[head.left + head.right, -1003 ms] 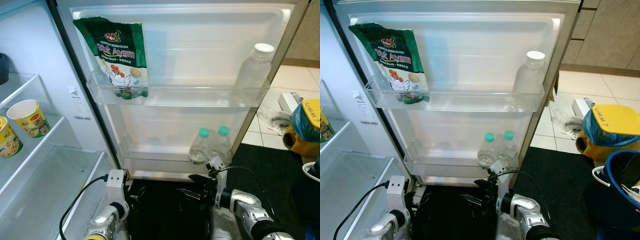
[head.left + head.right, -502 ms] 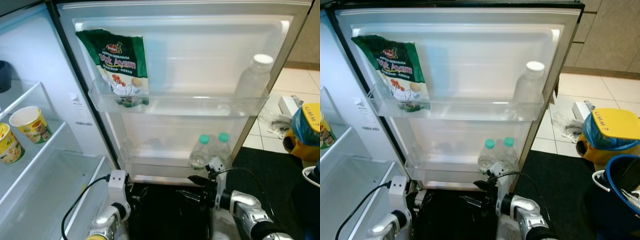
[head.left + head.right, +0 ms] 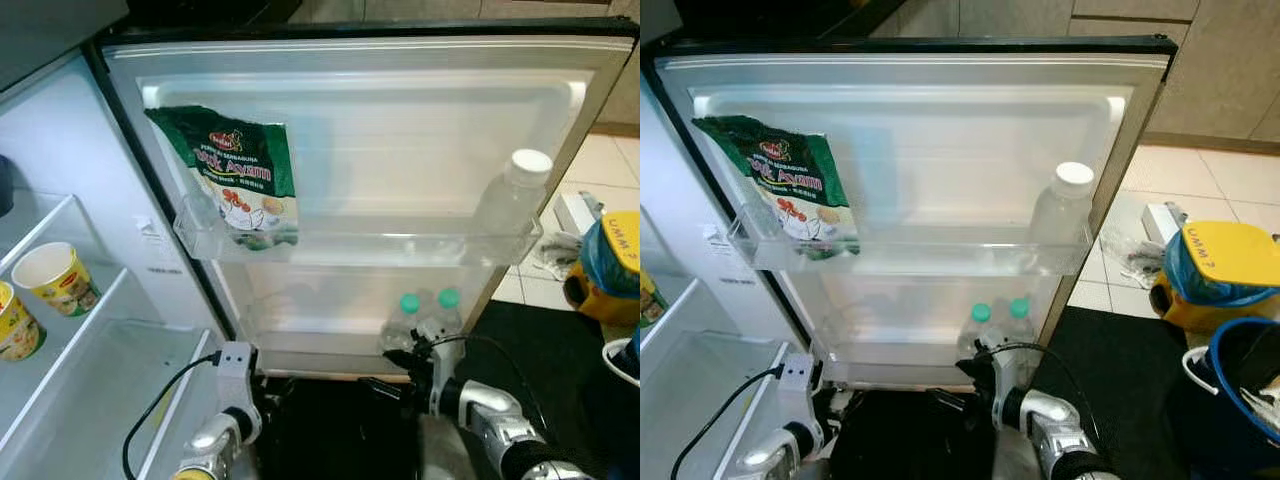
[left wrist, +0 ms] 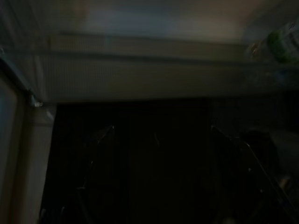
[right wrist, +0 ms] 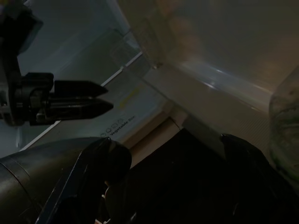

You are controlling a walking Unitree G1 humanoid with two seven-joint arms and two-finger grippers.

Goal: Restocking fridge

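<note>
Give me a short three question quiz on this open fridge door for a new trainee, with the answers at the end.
1. True or false: the green stock packet sits in the upper door shelf.
2. How many green-capped bottles stand in the lower door shelf?
3. The white-capped bottle stands at the end of its shelf that is: A) nearer the hinge, B) farther from the hinge.

Key: 1 true; 2 two; 3 B.

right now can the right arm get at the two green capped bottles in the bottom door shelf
Probably yes: the right gripper sits low, just below and in front of the green-capped bottles, with nothing between them. The lower door shelf rail means it must come from above.
</note>
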